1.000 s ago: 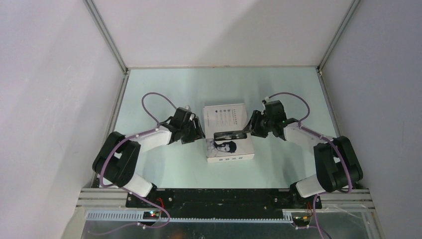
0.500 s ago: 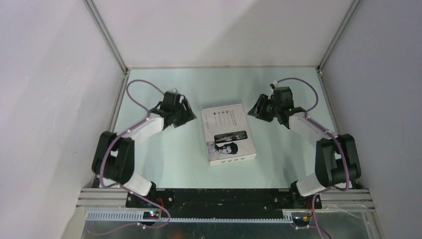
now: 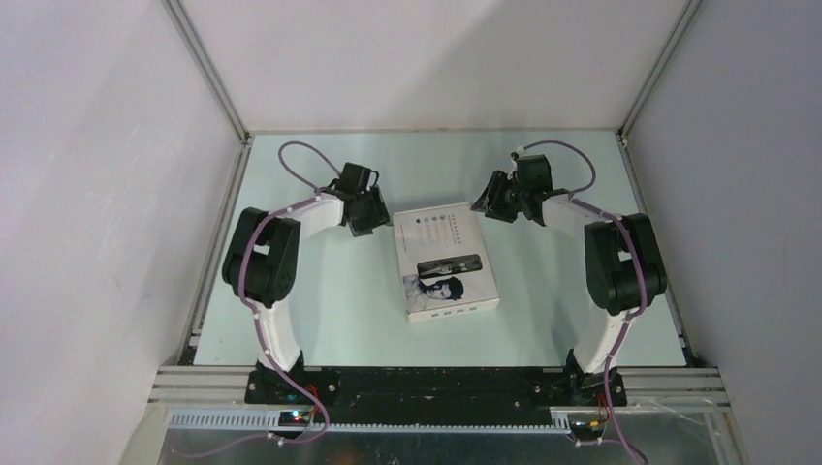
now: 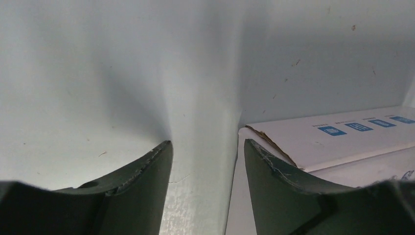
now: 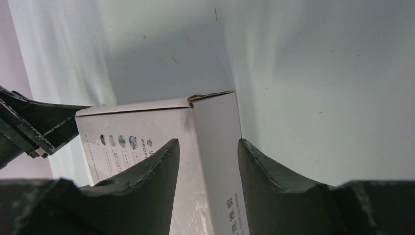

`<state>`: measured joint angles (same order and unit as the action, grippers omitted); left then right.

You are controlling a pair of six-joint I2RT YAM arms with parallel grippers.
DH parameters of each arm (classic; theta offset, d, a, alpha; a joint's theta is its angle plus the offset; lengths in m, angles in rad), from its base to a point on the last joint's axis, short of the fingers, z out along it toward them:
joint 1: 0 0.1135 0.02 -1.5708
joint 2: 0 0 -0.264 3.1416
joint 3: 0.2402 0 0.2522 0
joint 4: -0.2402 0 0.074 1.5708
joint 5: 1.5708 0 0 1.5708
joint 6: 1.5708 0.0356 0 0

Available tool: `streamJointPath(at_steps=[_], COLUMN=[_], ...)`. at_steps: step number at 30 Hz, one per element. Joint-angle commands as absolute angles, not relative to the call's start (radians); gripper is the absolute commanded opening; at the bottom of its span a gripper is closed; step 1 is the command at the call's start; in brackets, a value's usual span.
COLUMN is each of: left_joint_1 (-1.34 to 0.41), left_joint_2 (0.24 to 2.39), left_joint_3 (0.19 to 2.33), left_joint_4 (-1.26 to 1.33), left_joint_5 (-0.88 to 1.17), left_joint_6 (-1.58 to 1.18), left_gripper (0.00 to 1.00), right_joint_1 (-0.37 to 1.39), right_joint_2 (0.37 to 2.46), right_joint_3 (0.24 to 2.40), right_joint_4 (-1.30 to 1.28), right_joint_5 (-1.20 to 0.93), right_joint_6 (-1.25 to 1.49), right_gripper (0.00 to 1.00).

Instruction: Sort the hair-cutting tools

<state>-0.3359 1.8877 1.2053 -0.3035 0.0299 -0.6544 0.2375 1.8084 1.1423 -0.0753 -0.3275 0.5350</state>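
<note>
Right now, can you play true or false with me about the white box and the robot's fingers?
1. The white box lies on the table between the left fingers and the right fingers. True.
2. The left fingers are squeezing the box. False: they stand open with nothing between them, beside a corner of the box.
3. The right fingers are open near a far corner of the box. True.
4. The box lid is flipped wide open. False: the box lies flat and looks shut.
</note>
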Motion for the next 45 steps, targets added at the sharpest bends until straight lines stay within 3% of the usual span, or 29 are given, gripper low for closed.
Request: streamJointPath(at_steps=[1, 8, 15, 29, 35, 45], left_joint_1=[-0.333, -0.355, -0.355, -0.531, -0.59, -0.631], left_joint_2=[1.918, 1.904, 1.731, 1.345, 1.326, 1.399], left_joint_3=[1.258, 1.269, 1.145, 0.671, 0.559, 0.602], left_joint_4=[-0.296, -0.26, -0.278, -0.267, -0.21, -0.12], left_joint_5=[0.075, 0.153, 0.08, 0.133, 0.14, 0.132], left_joint_6=[-0.65, -0.677, -0.659, -0.699, -0.75, -0.786], left_gripper=[0.63, 0.65, 0.7, 0.71, 0.7, 0.7], right_joint_1=[0.249, 0.268, 0.238, 0.27, 0.343, 0.432], right_joint_2=[1.854, 1.885, 1.738, 1.227, 1.139, 1.143], right_joint_3=[1.195, 1.224, 1.202, 0.733, 0.612, 0.575], right_joint_4=[-0.011, 0.023, -0.142, -0.257, -0.243, -0.162], right_joint_5=[-0.398, -0.465, -0.39, -0.309, -0.284, -0.273], right_joint_6=[0.555, 0.579, 0.523, 0.586, 0.63, 0.679], right_gripper=[0.51, 0.5, 0.54, 0.57, 0.57, 0.57])
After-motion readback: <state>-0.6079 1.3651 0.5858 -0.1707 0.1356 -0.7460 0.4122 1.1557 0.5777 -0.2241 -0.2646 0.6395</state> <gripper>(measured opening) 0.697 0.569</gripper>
